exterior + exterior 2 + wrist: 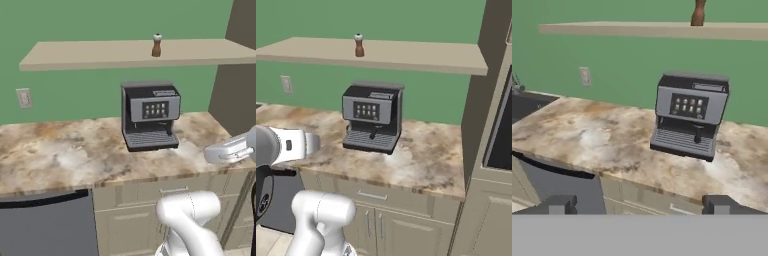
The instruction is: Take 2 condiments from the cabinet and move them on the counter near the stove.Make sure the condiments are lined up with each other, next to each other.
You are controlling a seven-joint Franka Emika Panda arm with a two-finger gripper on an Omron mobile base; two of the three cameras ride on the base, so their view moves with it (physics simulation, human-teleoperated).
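A small brown shaker (pixel 157 45) with a pale top stands upright on the long tan wall shelf (pixel 90 54), right of the shelf's middle and close to its near edge. Below it, on the marbled surface (pixel 60 150), a grey and black coffee machine (pixel 149 115) sits against the green wall, with its drip tray facing outward. A pale wall socket (pixel 24 98) is set in the wall to the left, above the surface. A grey dishwasher front (pixel 45 225) fills the space under the left part of the surface, beside cream drawers and doors. In the hand view the pincer (pixel 639 205) is held low in front of the near edge of the surface, its two dark fingertips (pixel 558 205) spread wide apart with nothing between them. It is well apart from the shaker.
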